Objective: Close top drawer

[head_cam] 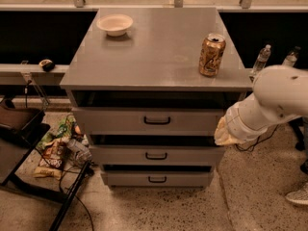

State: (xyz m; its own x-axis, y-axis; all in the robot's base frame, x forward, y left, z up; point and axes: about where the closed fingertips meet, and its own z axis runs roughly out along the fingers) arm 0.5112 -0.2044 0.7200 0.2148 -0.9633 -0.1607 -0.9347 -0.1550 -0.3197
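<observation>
The grey cabinet (154, 57) has three drawers stacked under its top. The top drawer (120, 121) has a tall flat front and a small black bar handle (157, 121). Its front stands a little out from the cabinet, with a dark gap above it. My white arm (269, 102) comes in from the right. My gripper (223, 134) is at the arm's low end, right by the right end of the top drawer's front, at about the level of the gap below it. The arm hides that corner.
A white bowl (114, 24) and a gold can (211, 55) stand on the cabinet top. Two bottles (262, 59) stand on the ledge at the right. Bags and clutter (57, 146) and a black stand (19, 138) are on the floor at the left. A shoe (298, 195) is at the right.
</observation>
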